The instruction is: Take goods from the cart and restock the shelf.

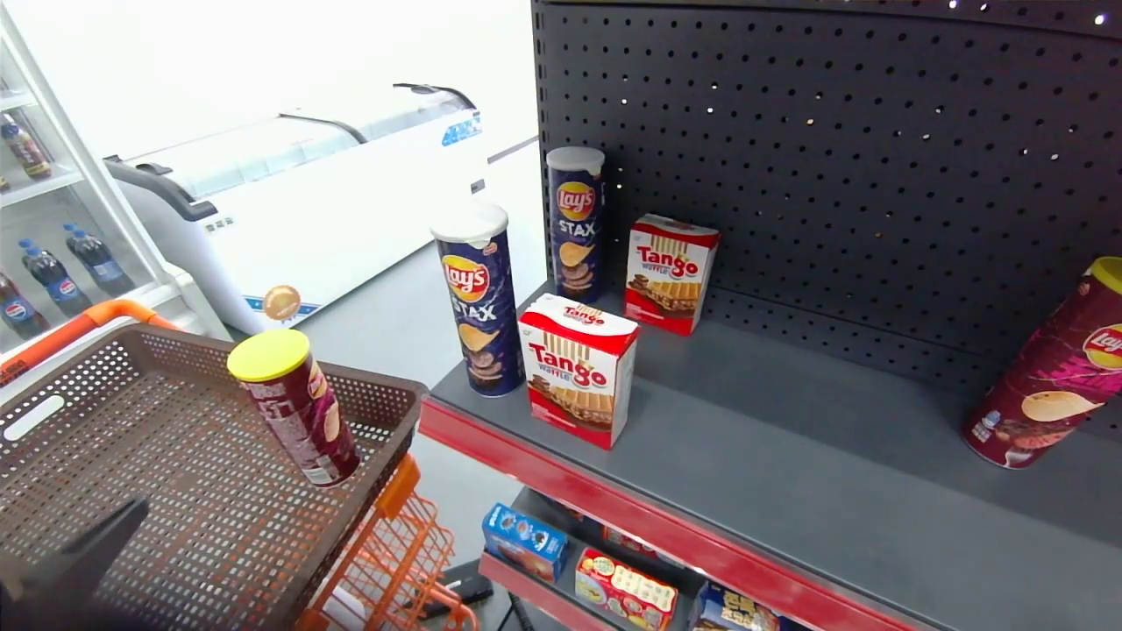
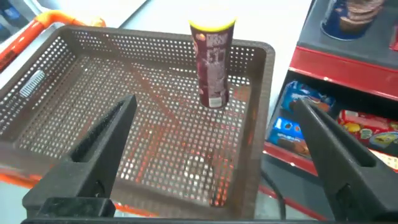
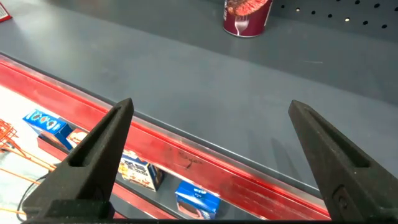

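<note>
Left hand (image 2: 212, 102) spread wide | maroon can (image 2: 213, 62) upright in basket (image 2: 74, 93) — just ahead

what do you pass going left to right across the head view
cart basket → maroon chip can in the basket → front blue chip can → front wafer box → rear wafer box → leaning maroon chip can

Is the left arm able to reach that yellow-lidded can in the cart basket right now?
Probably yes: the left gripper is open and faces the can, which stands upright in the basket with nothing between them.
</note>
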Controlling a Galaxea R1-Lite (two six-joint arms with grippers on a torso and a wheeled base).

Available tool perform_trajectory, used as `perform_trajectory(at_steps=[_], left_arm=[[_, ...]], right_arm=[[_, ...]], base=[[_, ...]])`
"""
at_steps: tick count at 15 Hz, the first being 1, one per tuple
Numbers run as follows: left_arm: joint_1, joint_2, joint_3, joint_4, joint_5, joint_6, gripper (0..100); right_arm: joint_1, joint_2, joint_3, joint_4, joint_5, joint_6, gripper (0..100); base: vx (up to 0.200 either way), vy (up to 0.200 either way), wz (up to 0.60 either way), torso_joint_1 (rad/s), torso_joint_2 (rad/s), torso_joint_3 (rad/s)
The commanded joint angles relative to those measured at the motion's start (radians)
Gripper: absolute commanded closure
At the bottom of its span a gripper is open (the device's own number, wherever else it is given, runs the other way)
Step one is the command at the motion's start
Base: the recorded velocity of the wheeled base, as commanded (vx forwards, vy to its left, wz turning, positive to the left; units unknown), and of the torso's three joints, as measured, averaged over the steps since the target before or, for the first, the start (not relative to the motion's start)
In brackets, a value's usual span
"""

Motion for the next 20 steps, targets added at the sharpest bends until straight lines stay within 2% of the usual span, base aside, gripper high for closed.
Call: perform_trajectory(at_steps=[1,2,3,4,8,11,17,20], left_arm=[[0.067,0.252,0.055,-0.164,0.002,0.008,0],[0.116,0.32,0.066,-0.227,0.002,0.011,0],[0.135,0.357,0.071,-0.264,0.001,0.019,0],[0.136,0.43,0.075,-0.337,-0.001,0.029,0],[0.104,0.673,0.109,-0.666,-0.007,0.022,0],[0.1,0.84,0.111,-0.828,-0.013,0.022,0],[0.107,1.09,0.069,-1.049,-0.012,0.013,0],[0.109,1.154,-0.006,-1.066,-0.012,0.009,0]], right_arm=[[0.0,0.001,0.0,0.0,0.0,0.0,0],[0.0,0.001,0.0,0.0,0.0,0.0,0],[0.0,0.001,0.0,0.0,0.0,0.0,0],[0.0,0.001,0.0,0.0,0.0,0.0,0],[0.0,0.001,0.0,0.0,0.0,0.0,0],[0.0,0.001,0.0,0.0,0.0,0.0,0],[0.0,0.001,0.0,0.0,0.0,0.0,0],[0.0,0.001,0.0,0.0,0.0,0.0,0]], base=[[0.0,0.0,0.0,0.0,0.0,0.0],[0.0,0.0,0.0,0.0,0.0,0.0],[0.0,0.0,0.0,0.0,0.0,0.0],[0.0,0.0,0.0,0.0,0.0,0.0],[0.0,0.0,0.0,0.0,0.0,0.0],[0.0,0.0,0.0,0.0,0.0,0.0],[0.0,0.0,0.0,0.0,0.0,0.0],[0.0,0.0,0.0,0.0,0.0,0.0]])
